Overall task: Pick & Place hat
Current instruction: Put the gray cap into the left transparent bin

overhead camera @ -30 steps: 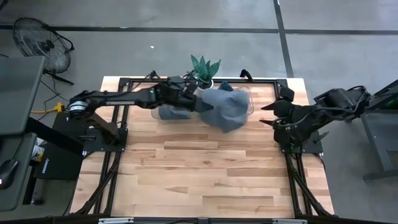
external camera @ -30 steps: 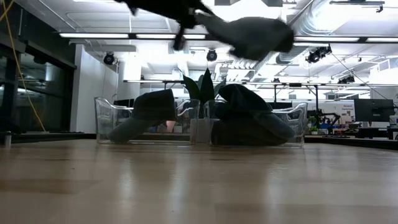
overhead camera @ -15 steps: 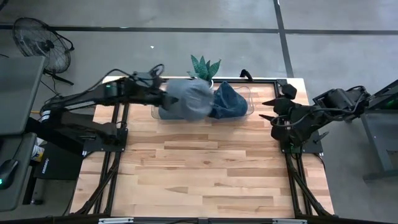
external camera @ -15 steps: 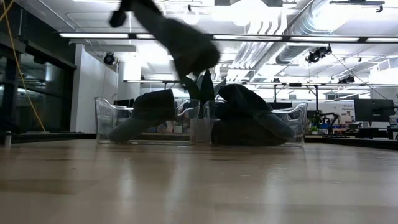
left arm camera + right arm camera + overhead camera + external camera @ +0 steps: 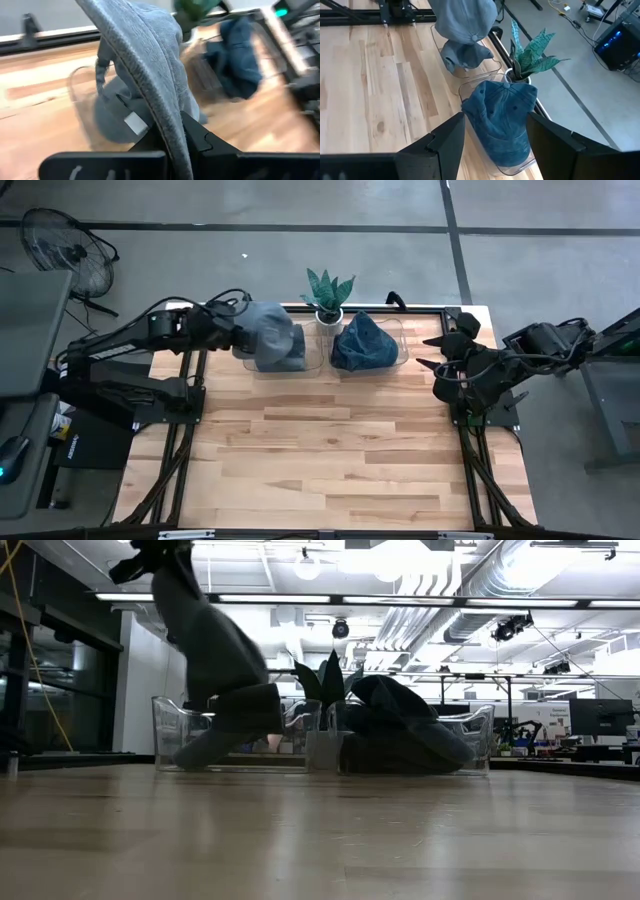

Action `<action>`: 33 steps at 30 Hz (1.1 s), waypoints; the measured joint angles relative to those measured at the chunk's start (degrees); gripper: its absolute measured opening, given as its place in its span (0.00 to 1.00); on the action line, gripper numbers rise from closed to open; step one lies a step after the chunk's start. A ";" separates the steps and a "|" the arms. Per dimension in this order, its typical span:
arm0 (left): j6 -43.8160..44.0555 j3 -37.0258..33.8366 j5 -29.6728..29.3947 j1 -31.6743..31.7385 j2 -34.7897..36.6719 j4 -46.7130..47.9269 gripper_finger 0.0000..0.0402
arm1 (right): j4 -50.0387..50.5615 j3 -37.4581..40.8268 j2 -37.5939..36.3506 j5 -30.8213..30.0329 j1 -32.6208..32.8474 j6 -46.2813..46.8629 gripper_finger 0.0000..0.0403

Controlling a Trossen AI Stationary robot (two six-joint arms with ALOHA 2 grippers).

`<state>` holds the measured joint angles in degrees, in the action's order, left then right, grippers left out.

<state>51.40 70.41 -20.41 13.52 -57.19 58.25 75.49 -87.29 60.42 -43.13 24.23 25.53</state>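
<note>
Your left pincer (image 5: 170,137) is clenched on the brim of the grey hat (image 5: 270,332), which hangs in the air over the left clear bin (image 5: 252,366) at the far edge of the worktop (image 5: 330,450), above a second grey hat (image 5: 462,54) lying inside it. The blue hat (image 5: 364,343) sits in the right clear bin (image 5: 400,345), just past the potted plant (image 5: 328,292). Your right pincer (image 5: 492,135) waits released by the worktop's right edge.
</note>
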 joint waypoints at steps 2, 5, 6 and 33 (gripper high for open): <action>0.85 0.00 -1.44 0.00 -1.12 1.80 0.01 | 0.00 0.00 0.00 0.00 0.00 0.50 0.51; 1.18 -0.02 -2.52 0.02 -3.35 1.87 0.01 | 0.00 0.00 0.00 0.13 0.00 1.48 0.51; 1.17 -0.02 -2.52 0.02 -3.90 1.60 0.01 | 0.00 0.00 0.00 0.14 0.00 1.50 0.51; 0.94 -0.04 2.06 0.02 -18.73 -15.15 0.01 | -0.05 0.02 0.07 0.50 0.00 1.71 0.51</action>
<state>52.34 70.37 -18.36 13.54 -75.92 43.10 75.43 -87.26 60.49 -42.63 24.23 27.24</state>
